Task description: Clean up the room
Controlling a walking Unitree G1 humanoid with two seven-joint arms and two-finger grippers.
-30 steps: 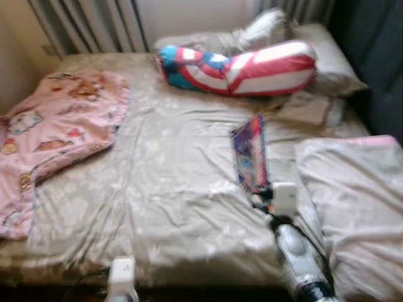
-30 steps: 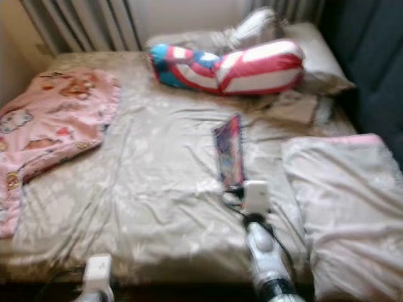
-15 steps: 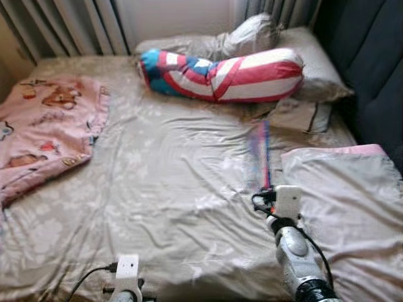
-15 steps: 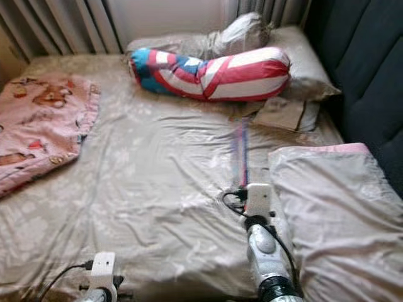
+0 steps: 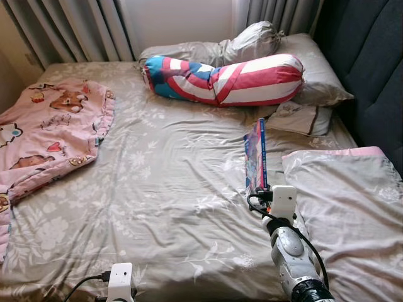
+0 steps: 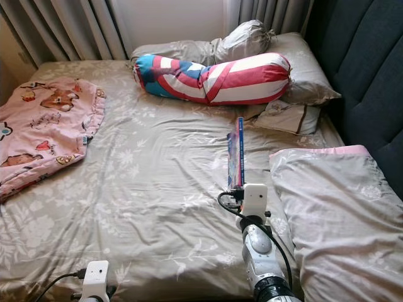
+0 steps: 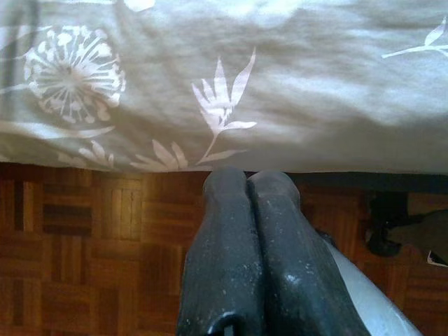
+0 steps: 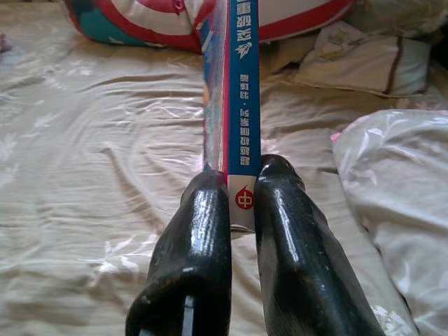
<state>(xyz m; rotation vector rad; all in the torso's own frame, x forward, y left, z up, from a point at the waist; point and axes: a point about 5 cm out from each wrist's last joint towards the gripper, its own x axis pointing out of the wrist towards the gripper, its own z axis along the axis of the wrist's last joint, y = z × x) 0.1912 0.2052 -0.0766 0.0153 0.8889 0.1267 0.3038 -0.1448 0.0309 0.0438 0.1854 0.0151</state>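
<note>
A thin colourful book (image 5: 257,156) stands on edge above the grey floral bed sheet (image 5: 164,189), and my right gripper (image 8: 241,183) is shut on the lower end of its blue spine (image 8: 241,91). The right arm (image 6: 258,251) reaches over the bed's near edge, left of a pinkish-grey quilt (image 5: 352,207). My left gripper (image 7: 246,183) is shut with nothing in it, low by the bed's front edge above the parquet floor (image 7: 91,245). A pink cartoon blanket (image 5: 44,129) lies crumpled at the bed's left side.
A red, white and blue bolster (image 5: 227,78) lies across the head of the bed in front of grey pillows (image 5: 296,56). A small cushion (image 5: 299,118) sits beyond the book. A dark padded headboard (image 5: 371,69) runs along the right; curtains (image 5: 69,28) hang behind.
The book has turned from lying tilted and open-faced to standing edge-on in my right gripper. The camera view has shifted and sharpened.
</note>
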